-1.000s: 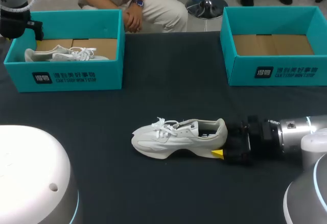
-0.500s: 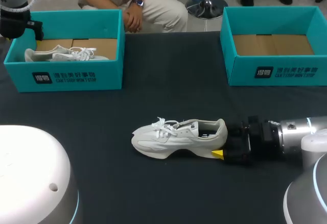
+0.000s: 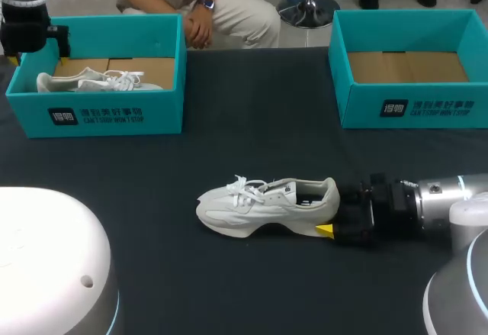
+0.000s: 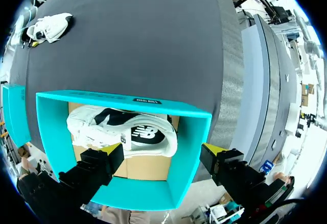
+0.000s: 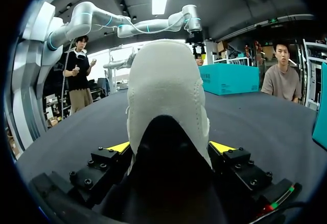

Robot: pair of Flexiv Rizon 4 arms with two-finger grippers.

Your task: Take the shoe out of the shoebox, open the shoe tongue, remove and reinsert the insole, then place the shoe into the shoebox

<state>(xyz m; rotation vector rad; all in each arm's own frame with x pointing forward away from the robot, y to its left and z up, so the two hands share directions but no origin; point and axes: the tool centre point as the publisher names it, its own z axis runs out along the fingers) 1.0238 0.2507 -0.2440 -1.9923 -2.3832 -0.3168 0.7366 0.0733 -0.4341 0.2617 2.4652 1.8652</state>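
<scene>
The shoe [image 3: 263, 207] lies on its sole near the middle of the dark surface [image 3: 252, 121], toe towards the left side and heel towards the right. The right claw [image 5: 171, 147] is clamped on the heel, with one yellow-tipped finger pressed to each side. The right arm [image 3: 435, 201] reaches in low and almost level along the surface from the right edge.

The left arm [image 3: 27, 14] hangs over the far left corner, above the left shoebox [image 3: 114, 114]. The left claw [image 4: 161, 153] points down with its fingers wide apart and grips nothing. One finger is over the box's inside and the other is beyond its end wall. A second shoe [image 3: 99, 83] lies in that box. The right shoebox [image 3: 412, 110] stands at the far right, showing only its cardboard floor, well apart from the shoe.
</scene>
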